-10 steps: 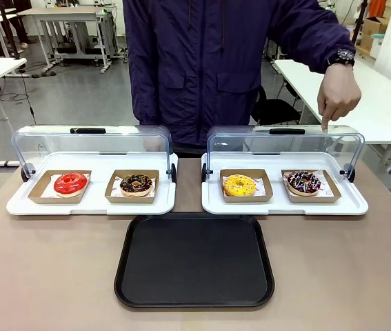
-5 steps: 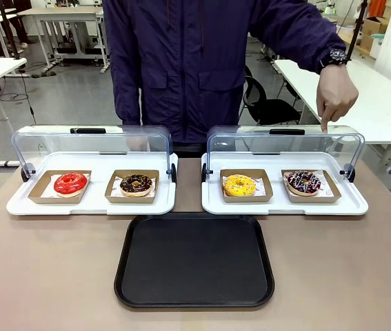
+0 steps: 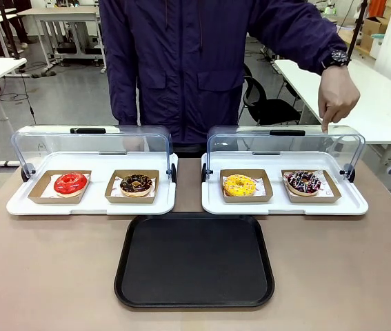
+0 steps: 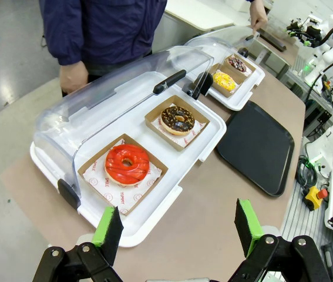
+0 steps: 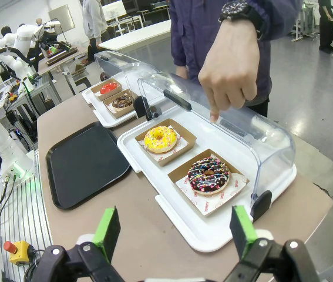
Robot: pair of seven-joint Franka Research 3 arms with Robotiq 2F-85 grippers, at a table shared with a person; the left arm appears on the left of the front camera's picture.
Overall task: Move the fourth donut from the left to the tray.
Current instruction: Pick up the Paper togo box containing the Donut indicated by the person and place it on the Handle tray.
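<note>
Brown tabletop bears the black tray, a white table beyond

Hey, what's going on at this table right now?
A person's hand points down at the sprinkled chocolate donut, which sits in its cardboard holder on the right-hand white display tray, behind the black tray. The donut is not yet on the black tray. The left gripper and right gripper are both open, holding nothing, back from the donuts.

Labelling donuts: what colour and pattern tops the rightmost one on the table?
The fourth donut: dark chocolate, white-pink drizzle, coloured sprinkles; clearest in the right wrist view.
</note>
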